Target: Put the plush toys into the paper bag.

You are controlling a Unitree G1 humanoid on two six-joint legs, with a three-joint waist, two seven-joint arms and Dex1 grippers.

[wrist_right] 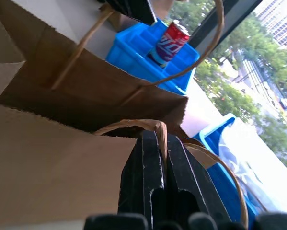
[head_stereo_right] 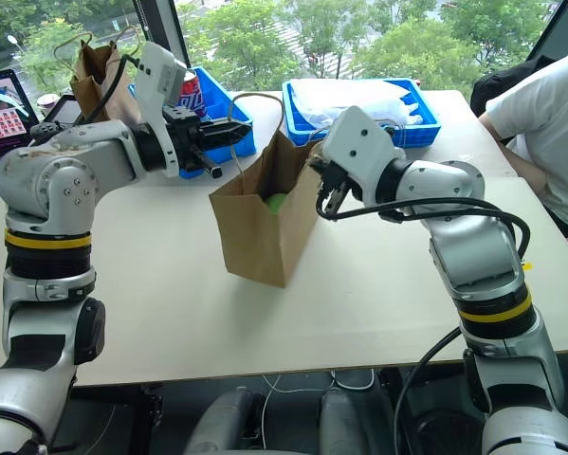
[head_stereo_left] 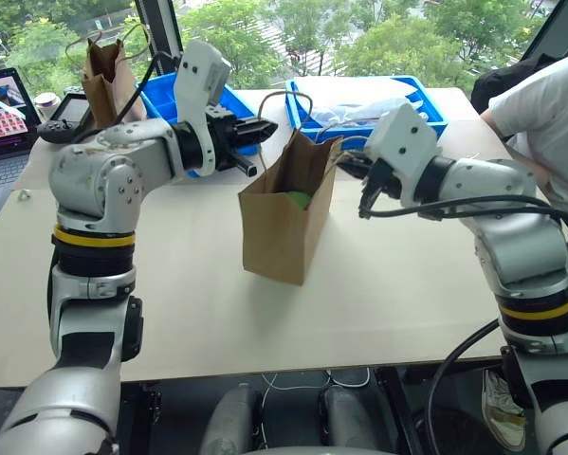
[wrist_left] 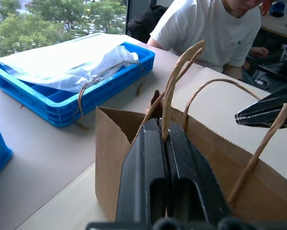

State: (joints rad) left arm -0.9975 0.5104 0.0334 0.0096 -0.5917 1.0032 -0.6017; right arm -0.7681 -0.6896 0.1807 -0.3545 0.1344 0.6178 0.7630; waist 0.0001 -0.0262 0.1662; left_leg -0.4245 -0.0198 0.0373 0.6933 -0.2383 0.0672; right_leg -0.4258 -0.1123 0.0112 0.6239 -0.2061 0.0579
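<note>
With the left gripper (head_stereo_left: 265,126) and right gripper (head_stereo_right: 314,167) each pinching a twine handle (wrist_left: 174,81) in closed fingers, the kraft paper bag (head_stereo_left: 282,220) stands below and between them on the table (head_stereo_left: 378,284), the green plush toy (head_stereo_left: 299,200) inside.

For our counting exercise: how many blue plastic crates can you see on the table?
2. One blue crate holding clear plastic sits beyond the paper bag, towards the person; the other blue crate, with a red can inside, sits behind the left claw. More may be hidden.
</note>
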